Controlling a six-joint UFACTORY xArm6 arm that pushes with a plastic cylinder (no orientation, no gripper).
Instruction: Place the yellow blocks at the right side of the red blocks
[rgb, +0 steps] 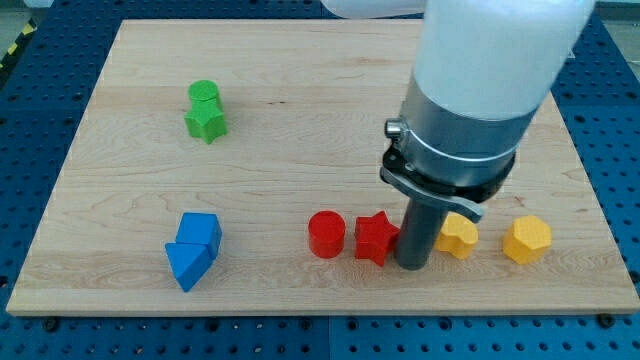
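A red cylinder (326, 234) and a red star block (375, 238) sit side by side near the view's bottom middle. My tip (413, 264) stands just right of the red star, touching or nearly touching it. A yellow block (459, 236), partly hidden by the rod, lies just right of my tip. A yellow hexagon block (527, 239) lies further right, apart from the others. All of these lie in a rough row.
A green cylinder (203, 94) and a green star (206, 123) sit together at the upper left. Two blue blocks (194, 249) sit together at the lower left. The wooden board (320, 60) ends close below the row.
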